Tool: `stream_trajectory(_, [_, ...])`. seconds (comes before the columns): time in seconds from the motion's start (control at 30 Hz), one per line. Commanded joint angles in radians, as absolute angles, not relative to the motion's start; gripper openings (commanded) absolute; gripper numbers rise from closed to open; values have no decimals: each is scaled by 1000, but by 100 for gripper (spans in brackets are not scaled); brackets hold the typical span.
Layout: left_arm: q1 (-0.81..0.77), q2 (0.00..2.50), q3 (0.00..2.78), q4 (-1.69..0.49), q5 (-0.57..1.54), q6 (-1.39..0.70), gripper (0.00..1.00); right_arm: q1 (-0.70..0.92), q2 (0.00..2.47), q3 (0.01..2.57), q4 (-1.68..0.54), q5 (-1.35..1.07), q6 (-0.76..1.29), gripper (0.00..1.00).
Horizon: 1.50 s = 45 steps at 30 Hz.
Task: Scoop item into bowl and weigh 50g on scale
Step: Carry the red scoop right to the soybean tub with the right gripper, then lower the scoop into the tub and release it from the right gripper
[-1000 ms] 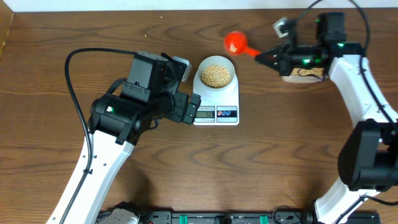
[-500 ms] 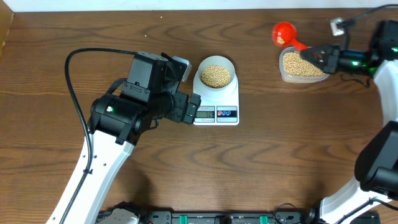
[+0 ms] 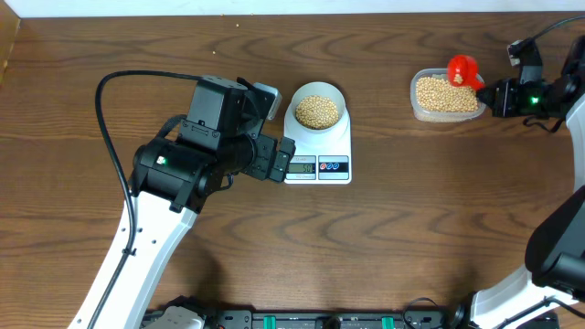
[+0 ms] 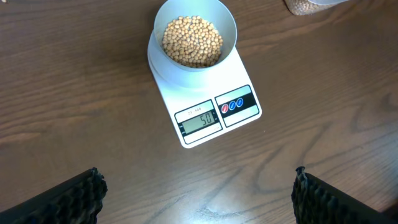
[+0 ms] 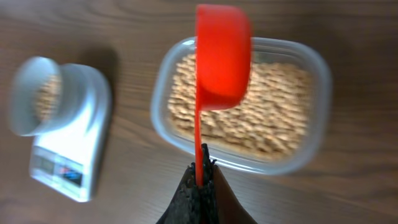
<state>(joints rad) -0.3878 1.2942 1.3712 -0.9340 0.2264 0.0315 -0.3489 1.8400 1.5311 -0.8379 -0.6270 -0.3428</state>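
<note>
Beans [image 3: 318, 111] lie heaped in the bowl [image 4: 228, 31], which stands on the far end of the scale [image 3: 340, 146], within its edges. The display [image 4: 198, 118] reads 50. A broad strip of bare table [image 3: 411, 238] runs in front of the scale and between it and the tub [image 3: 416, 99], which sits well apart to the right, near the far right corner.

The left gripper [image 3: 279, 160] hangs just beside the scale's front left corner. Its fingers [image 4: 74, 199] are spread wide with nothing between them. Overhead, one fingertip overlaps the scale's edge, and contact cannot be judged. The right gripper [image 3: 494, 91] has its fingers pressed onto the handle of a red scoop [image 3: 462, 69], held over the tub's right end above more beans.

The right wrist view is blurred. There the scoop [image 5: 221, 56] shows only its outside, so its inside is hidden. The left wrist view cuts the tub off at its top edge and shows only the fingertips at the bottom. Overhead, the right arm runs out of frame at the right edge.
</note>
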Motion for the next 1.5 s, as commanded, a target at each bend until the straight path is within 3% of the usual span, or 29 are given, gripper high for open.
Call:
stream_trajectory(0.0, [-384,1298,1377,-934,217,49,98,-295,1773,1551,-826,-370,-395,1])
stream_trajectory(0.23, [-384,1298,1377,-934,217,48,98,-160,1769,1551,-853,-97,-520,1])
stream_trajectory(0.43, [-384,1298,1377,-934,217,49,98,-23,1769,1551,-857,283,-559,1])
stream_trajectory(0.6, [-384,1298,1377,-934,217,48,98,21,1769,1551,-858,413,-559,1])
stream_trajectory(0.77, [-384,1298,1377,-934,217,48,98,24,1769,1551,-880,351,-554,1])
stream_trajectory(1.0, [-384,1298,1377,-934,217,48,98,-2,1769,1551,-888,51,-438,1])
stream_trajectory(1.27, [-384,1298,1377,-934,217,48,98,-107,1769,1549,-883,-269,-78,1])
stream_trajectory(1.4, [-384,1298,1377,-934,217,48,98,-139,1769,1539,-882,-288,138,2])
stream_trajectory(1.47, [-384,1298,1377,-934,217,48,98,-143,1769,1524,-879,-290,224,8])
